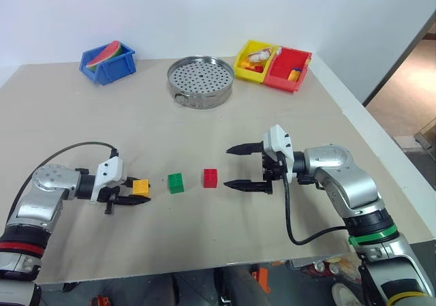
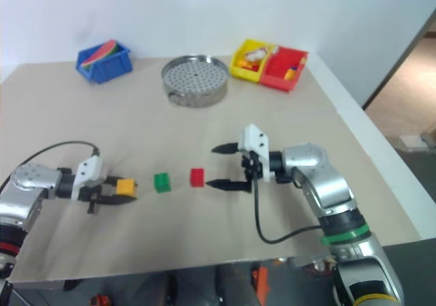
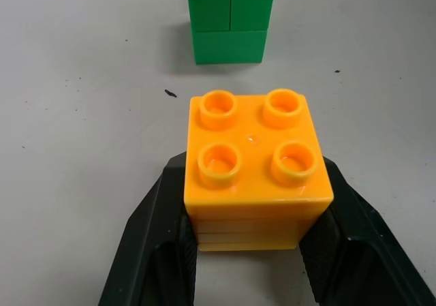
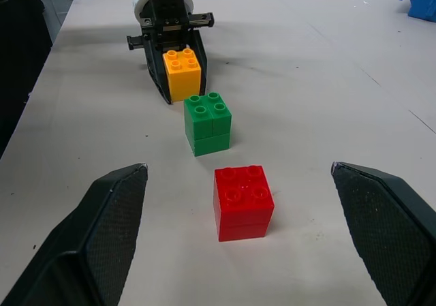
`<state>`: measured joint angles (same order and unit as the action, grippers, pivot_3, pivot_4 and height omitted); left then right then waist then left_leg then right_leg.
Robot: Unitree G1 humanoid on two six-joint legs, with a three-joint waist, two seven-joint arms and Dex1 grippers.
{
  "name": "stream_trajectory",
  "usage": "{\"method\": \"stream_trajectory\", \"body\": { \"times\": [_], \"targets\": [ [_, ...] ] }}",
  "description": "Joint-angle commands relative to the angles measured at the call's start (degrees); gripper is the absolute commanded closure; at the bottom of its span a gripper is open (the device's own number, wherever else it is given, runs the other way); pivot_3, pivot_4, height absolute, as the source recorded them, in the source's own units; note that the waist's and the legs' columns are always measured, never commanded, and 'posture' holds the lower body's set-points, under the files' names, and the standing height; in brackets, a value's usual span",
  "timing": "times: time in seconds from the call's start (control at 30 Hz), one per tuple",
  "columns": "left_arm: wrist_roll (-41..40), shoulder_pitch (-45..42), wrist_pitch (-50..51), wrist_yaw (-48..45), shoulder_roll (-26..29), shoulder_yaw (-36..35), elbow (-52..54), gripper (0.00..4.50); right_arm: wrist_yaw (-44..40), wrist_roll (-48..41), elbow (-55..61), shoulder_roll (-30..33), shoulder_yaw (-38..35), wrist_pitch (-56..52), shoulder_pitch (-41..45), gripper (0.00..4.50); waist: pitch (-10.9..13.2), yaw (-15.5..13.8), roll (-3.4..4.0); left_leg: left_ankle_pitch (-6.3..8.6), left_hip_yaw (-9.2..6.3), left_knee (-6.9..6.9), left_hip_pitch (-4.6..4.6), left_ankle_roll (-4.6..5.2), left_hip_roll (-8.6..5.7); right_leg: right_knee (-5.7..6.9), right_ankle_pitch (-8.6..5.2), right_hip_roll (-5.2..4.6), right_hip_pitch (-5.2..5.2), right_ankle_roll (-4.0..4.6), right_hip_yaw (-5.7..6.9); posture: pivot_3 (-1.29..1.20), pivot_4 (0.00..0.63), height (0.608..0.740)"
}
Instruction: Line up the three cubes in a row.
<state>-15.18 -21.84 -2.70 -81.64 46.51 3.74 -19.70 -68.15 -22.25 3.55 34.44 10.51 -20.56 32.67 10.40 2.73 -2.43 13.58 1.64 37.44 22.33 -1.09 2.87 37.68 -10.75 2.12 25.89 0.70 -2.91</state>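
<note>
Nearest sits the left gripper [image 1: 129,198], clamped on the orange-yellow cube [image 1: 141,187]; green cube [image 1: 176,182] and red cube [image 1: 210,178] follow rightward. Right gripper [image 1: 248,166] gapes empty. Light, rigid, smooth-sided bricks—pinch opposite flat faces.

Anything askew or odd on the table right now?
Nothing spilled or damaged. The red studded plastic cube and green studded plastic cube stand upright and apart. The orange-yellow studded plastic cube sits between the fingers of the left gripper, roughly in line with them. The right gripper is open beside the red one.
</note>
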Motion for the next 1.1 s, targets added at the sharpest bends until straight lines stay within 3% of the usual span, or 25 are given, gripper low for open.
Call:
{"method": "stream_trajectory", "body": {
  "times": [0.03,0.37,0.4,0.57,0.63,0.83,0.93,1.03,1.1],
  "targets": [
    [0.89,0.11,-0.64,-0.22,2.14,-1.5,-1.58,3.13,-0.15,-0.52,1.11,0.0,-1.52,0.71,1.23,0.0,0.0,0.01,0.0,0.0,0.0,0.0,-0.01,0.0,0.0,0.01,0.0,0.01,0.0,0.0,-0.01,0.0,0.15,0.74],
    [2.36,-1.31,-0.73,-0.93,1.97,0.17,-3.23,3.13,-0.03,-0.49,1.4,0.11,-1.63,0.56,1.02,0.0,0.0,0.01,0.0,-0.01,-0.01,0.0,-0.22,0.01,0.04,0.38,-0.11,0.11,0.01,0.19,-0.03,0.0,0.15,0.74],
    [2.5,-1.53,-0.53,-1.17,2.19,0.17,-3.33,2.11,0.01,-0.6,1.53,0.13,-1.71,0.44,0.94,0.0,0.0,0.01,0.0,-0.02,-0.02,0.0,-0.24,0.03,0.04,0.4,-0.11,0.12,0.01,0.19,-0.03,0.0,0.15,0.74],
    [2.31,-2.6,0.64,-1.85,2.68,-0.4,-2.73,0.5,0.16,-0.97,1.75,-0.1,-1.92,0.35,0.85,0.0,0.0,0.01,0.0,-0.09,-0.03,0.0,-0.28,0.14,0.05,0.47,-0.1,0.15,0.01,0.19,-0.02,0.0,0.15,0.74],
    [1.77,-2.6,1.62,-1.96,3.54,-1.04,-0.61,0.05,0.55,-1.58,1.97,-0.76,-2.22,0.2,1.37,0.0,0.0,0.01,0.0,-0.15,-0.06,0.0,-0.27,0.24,0.05,0.48,-0.14,0.18,0.01,0.29,-0.02,0.0,0.15,0.74],
    [-1.69,-0.33,8.1,-1.71,8.14,-4.55,8.92,0.05,2.29,-4.06,3.15,-1.93,-3.83,-1.68,3.31,0.0,0.01,0.06,0.01,-0.18,-0.07,0.0,-0.18,0.28,0.14,0.5,-0.15,0.39,0.13,0.36,-0.23,0.0,0.15,0.74],
    [-5.53,1.11,15.97,0.12,10.59,-8.41,15.24,0.05,3.8,-6.41,4.51,-2.17,-5.8,-3.99,4.26,0.0,0.01,0.05,0.01,-0.15,-0.04,-0.03,-0.07,0.23,0.15,0.49,-0.1,0.38,0.22,0.28,-0.24,0.0,0.15,0.74],
    [-9.84,-0.95,25.5,6.34,9.82,-12.67,17.6,0.05,6.65,-7.45,4.73,-3.11,-7.84,-5.18,4.84,0.0,0.01,0.0,0.01,-0.12,-0.05,-0.04,0.15,0.21,0.15,0.48,-0.16,0.37,0.4,0.36,-0.22,0.0,0.15,0.74],
    [-8.78,-3.38,26.37,13.74,7.42,-14.94,15.6,0.05,10.08,-5.25,2.78,-3.95,-9.05,-3.21,5.74,0.0,0.02,-0.03,0.0,-0.11,-0.07,-0.03,0.16,0.23,0.15,0.47,-0.16,0.37,0.4,0.36,-0.19,0.0,0.15,0.74]
  ]
}}
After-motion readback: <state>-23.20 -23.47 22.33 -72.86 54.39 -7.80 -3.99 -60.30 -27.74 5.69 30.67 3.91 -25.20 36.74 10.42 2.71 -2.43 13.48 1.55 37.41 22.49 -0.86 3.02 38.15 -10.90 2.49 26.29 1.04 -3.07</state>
